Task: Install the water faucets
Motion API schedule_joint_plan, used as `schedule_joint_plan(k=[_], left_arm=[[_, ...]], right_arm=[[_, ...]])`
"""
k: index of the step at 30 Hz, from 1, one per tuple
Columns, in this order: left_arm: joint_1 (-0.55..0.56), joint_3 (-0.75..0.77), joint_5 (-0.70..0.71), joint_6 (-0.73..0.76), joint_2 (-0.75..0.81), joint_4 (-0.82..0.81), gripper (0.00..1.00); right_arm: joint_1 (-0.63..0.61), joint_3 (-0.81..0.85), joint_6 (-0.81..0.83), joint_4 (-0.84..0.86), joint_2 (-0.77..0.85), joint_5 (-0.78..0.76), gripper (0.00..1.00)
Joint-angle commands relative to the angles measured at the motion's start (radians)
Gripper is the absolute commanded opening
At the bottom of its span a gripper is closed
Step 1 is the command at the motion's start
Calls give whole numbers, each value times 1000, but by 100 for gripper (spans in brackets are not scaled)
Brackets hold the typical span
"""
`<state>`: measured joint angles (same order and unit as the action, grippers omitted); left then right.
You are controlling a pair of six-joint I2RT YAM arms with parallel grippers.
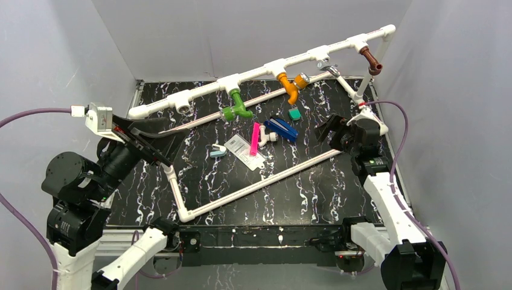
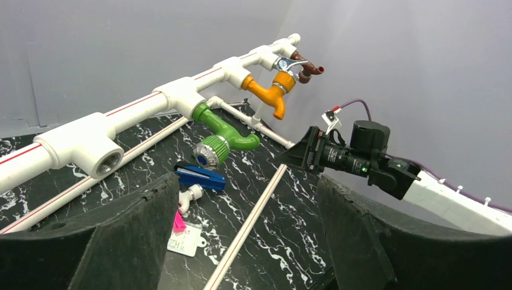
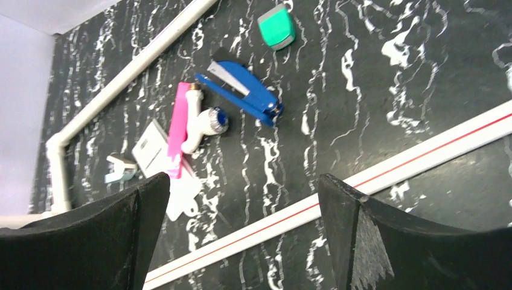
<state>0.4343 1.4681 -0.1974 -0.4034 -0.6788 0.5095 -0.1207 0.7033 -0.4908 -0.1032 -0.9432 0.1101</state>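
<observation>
Four water faucets hang from the white pipe frame: a green one, an orange one, a silver metal one and a brown one at the far right end. The white faucet lies loose on the table beside a pink strip. The leftmost tee has a bare threaded socket. My left gripper hovers open at the left, holding nothing. Open and holding nothing too, my right gripper is above the frame's front pipe.
A flat blue piece, a pink strip, a white tag, a small teal cap and a pale clip lie mid-table. Grey walls enclose the black marbled table.
</observation>
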Motion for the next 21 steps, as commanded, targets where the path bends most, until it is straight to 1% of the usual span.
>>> schedule_joint_plan(k=[1, 5, 8, 10, 15, 17, 21], left_arm=[[7, -16, 20, 21, 4, 15, 82], [15, -25, 40, 40, 19, 29, 82], [24, -29, 56, 57, 30, 40, 82], [32, -33, 73, 67, 38, 52, 82], [50, -61, 169, 111, 81, 93, 82], [66, -78, 209, 126, 98, 106, 82], [102, -97, 257, 150, 114, 132, 82]], right_arm=[[-10, 95, -128, -143, 20, 24, 99], [-10, 148, -154, -205, -2, 35, 99], [-9, 174, -135, -239, -45, 130, 99], [-10, 143, -116, -171, -57, 227, 99], [-14, 0, -180, 85, -67, 415, 99], [-48, 2, -180, 116, -107, 377, 99], [-197, 62, -154, 84, -236, 213, 98]])
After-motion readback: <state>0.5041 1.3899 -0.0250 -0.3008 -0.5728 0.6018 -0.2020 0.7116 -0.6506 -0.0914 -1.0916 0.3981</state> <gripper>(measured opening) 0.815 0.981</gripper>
